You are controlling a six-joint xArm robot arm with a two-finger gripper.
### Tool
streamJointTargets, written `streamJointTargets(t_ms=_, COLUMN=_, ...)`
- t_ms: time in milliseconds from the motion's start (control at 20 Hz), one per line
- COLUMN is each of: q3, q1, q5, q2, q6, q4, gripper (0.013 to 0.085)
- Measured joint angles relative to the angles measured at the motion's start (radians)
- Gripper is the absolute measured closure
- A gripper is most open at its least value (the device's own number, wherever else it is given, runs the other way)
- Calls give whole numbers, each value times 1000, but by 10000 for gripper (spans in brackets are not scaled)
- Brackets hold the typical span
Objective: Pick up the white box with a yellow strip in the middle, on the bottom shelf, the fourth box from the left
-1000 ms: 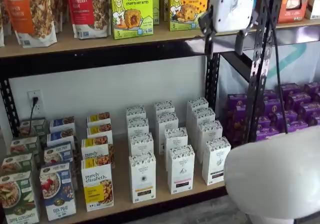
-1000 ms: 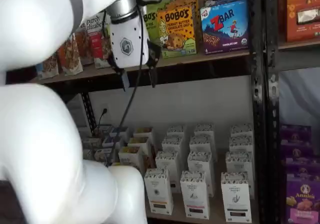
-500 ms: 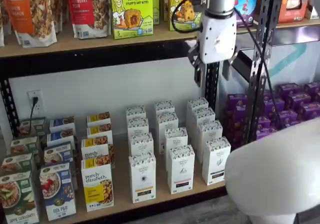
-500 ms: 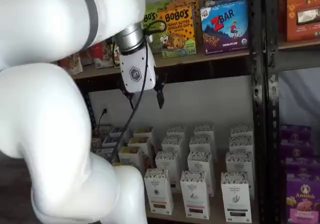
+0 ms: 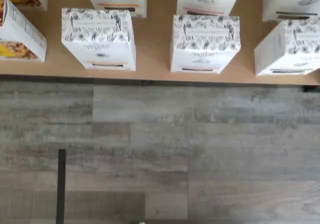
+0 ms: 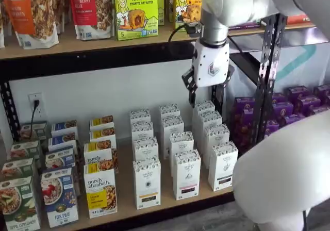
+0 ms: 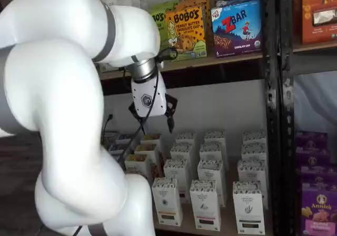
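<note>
Inspecting the bottom shelf (image 6: 124, 192) as my reference, I find the white box (image 6: 147, 182) standing upright in its front row, just beside a purely elizabeth box (image 6: 100, 190) on one side and a like white carton (image 6: 186, 174) with a dark strip on the other; a yellow-and-black strip shows low on its face. The same box appears in a shelf view (image 7: 167, 201) at the shelf's front edge. The end effector (image 6: 205, 91) hangs in the air well above the bottom shelf and below the upper shelf (image 6: 77, 45), over the floor in front of the white cartons, not touching any of them. In a shelf view (image 7: 154, 118) its two black fingers stand apart with a plain gap between them, and nothing is held. A black cable (image 7: 138, 130) runs down beside its white body. The robot arm (image 7: 58, 104) fills much of that view, hiding part of the shelf. The wrist view looks down on the front edge of the bottom shelf (image 5: 155, 59) with white cartons (image 5: 99, 36) standing on it and grey plank floor (image 5: 165, 149) before it; I cannot tell from it which carton is the task's box. The upper shelf carries Bobo's boxes (image 6: 136, 10).
</note>
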Motion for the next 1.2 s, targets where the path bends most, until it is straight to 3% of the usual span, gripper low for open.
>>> streamJointTargets(t_ms=150, q3=14, q1=31, q5=-85, q2=64, q6=44, q4=-18, gripper=130)
streamJointTargets(t_ms=350, q3=-15, q1=79, q5=-122, q2=168, q6=116, q4=-58, gripper=130)
streamJointTargets(t_ms=1000, q3=-64, q1=200, q5=-416, q2=493, q6=154, q4=70, gripper=130)
streamJointTargets(t_ms=1200, q3=-121, q1=227, q5=-466, q2=617, q6=184, q4=65, gripper=130)
